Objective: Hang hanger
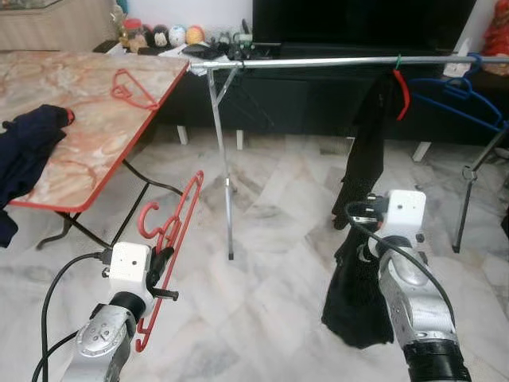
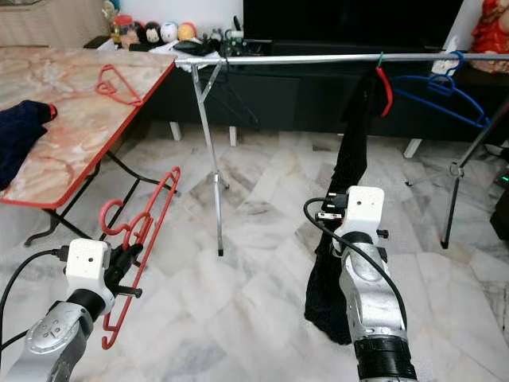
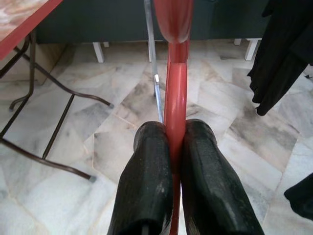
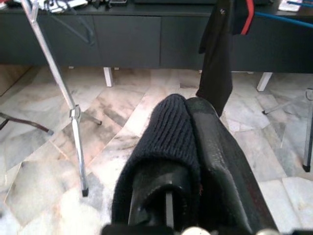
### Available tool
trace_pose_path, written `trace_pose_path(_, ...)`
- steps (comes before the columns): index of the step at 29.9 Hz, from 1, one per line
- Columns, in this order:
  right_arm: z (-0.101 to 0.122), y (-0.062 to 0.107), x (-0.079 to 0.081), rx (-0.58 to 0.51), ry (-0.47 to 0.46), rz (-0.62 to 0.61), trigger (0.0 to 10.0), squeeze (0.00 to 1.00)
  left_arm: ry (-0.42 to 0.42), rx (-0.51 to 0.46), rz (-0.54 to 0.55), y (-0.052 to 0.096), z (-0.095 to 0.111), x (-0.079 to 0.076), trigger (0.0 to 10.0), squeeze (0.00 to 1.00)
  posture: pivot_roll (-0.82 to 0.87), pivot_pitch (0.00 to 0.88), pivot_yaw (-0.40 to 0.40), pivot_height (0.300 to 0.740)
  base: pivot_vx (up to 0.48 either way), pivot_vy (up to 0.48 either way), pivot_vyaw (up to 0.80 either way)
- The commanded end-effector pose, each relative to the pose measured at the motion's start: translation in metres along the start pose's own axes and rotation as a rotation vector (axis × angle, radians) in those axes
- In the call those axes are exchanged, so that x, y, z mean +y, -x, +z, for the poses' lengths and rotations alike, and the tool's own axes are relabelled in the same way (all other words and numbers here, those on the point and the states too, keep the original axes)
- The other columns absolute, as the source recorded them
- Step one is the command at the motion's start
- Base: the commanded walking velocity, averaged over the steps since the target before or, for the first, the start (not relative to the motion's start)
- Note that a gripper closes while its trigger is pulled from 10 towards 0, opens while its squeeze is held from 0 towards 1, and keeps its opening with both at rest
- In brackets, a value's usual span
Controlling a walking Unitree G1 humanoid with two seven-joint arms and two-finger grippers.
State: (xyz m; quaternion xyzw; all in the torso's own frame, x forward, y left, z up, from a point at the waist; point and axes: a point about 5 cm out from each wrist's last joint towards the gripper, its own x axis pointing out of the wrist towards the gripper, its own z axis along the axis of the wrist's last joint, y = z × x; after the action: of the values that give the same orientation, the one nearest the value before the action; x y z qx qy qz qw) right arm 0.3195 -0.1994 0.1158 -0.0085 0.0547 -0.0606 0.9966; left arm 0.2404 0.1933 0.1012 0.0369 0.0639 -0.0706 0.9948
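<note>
My left gripper [image 3: 175, 132] is shut on the upper arm of a red plastic hanger [image 1: 171, 239], which I hold tilted above the floor, hook toward the table. My right gripper [image 4: 188, 105] is shut on a dark knitted garment [image 1: 358, 306] that drapes over one finger and hangs down to the floor. Ahead runs a silver clothes rail [image 1: 318, 61]. On its right part hang another red hanger [image 1: 403, 91] carrying a black garment [image 1: 367, 143], and a blue hanger [image 1: 461, 99].
At the left stands a marble-pattern folding table [image 1: 95, 127] with a third red hanger [image 1: 131, 89] and a navy garment [image 1: 28, 147] on it. The rack's leg [image 1: 223, 183] stands between the grippers. Behind the rail is a dark TV cabinet [image 1: 302, 99].
</note>
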Motion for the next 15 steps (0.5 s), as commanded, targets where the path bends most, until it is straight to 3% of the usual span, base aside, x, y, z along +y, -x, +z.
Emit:
trace_pose_path(1, 0.0041, -0.0012, 0.0019, -0.007, 0.0, 0.009, 10.0, 0.0, 0.001, -0.01, -0.002, 0.002, 0.0038, 0.0005, 10.0, 0.0, 0.0, 0.0, 0.012, 0.74, -0.274, 0.0, 0.0)
trace_pose_path(6, 0.004, -0.0018, 0.005, 0.001, 0.005, 0.025, 10.0, 0.0, 0.0, -0.01, -0.002, 0.0022, 0.0037, 0.0001, 10.0, 0.0, 0.0, 0.0, 0.008, 0.74, -0.271, 0.0, -0.61)
trace_pose_path(9, 0.0049, -0.0021, 0.0055, -0.008, 0.006, 0.025, 10.0, 0.0, -0.003, -0.01, 0.001, 0.0024, 0.0036, 0.0002, 10.0, 0.0, 0.0, 0.0, 0.006, 0.74, -0.259, 0.0, 0.0)
trace_pose_path(15, 0.0061, -0.007, 0.0104, 0.014, 0.02, 0.032, 10.0, 0.0, -0.025, 0.003, 0.001, 0.0026, 0.0049, 0.0032, 10.0, 0.0, 0.01, 0.0, -0.003, 0.74, 0.0, 0.0, 0.0)
